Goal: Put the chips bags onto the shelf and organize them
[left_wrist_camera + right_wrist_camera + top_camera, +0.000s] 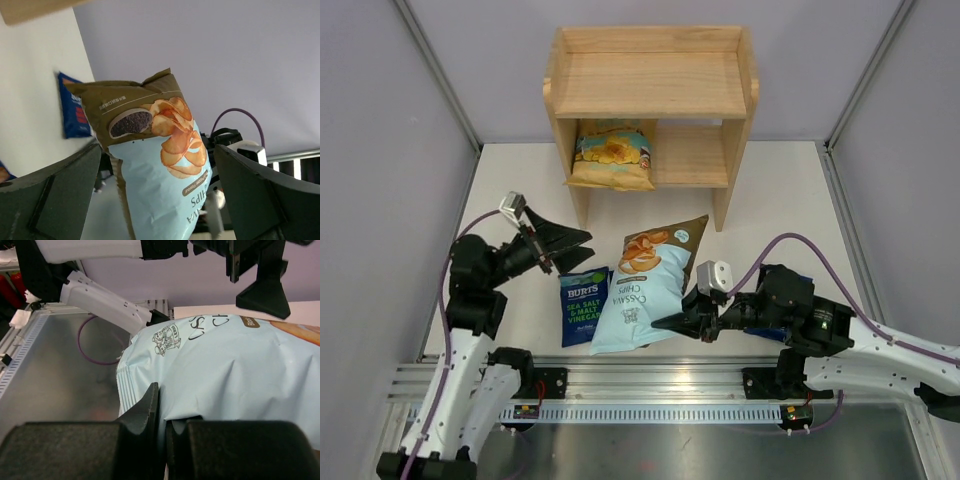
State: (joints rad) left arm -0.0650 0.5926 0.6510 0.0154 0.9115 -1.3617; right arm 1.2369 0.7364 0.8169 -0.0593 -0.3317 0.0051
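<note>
The wooden shelf stands at the back. A yellow-and-teal chips bag leans on the left of its lower tier. My right gripper is shut on the lower edge of the pale blue cassava bag, which is tilted up with its brown top toward the shelf; the bag also shows in the right wrist view and the left wrist view. A dark blue BURTS bag lies flat just left of it. My left gripper is open and empty, facing the cassava bag.
Another dark blue bag lies behind the cassava bag in the left wrist view. A metal rail runs along the near table edge. Grey walls enclose the table on both sides.
</note>
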